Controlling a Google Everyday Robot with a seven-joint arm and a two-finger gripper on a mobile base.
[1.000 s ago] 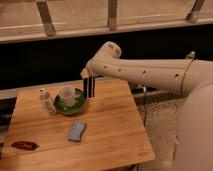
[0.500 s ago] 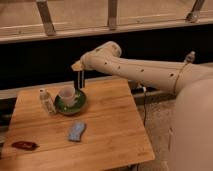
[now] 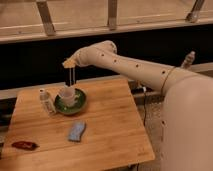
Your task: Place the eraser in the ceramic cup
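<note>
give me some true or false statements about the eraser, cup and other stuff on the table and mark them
1. The gripper is shut on the eraser, which hangs upright over the ceramic cup. True.
2. The saucer under the cup is blue. False: it is green.
3. The small clear bottle stands beside the saucer, on the picture's left. True.
4. The dark red object sits on the saucer. False: it lies near the front left corner of the table, as pictured.
5. The light blue piece is held by the gripper. False: it lies on the table, nearer the camera than the cup.
</note>
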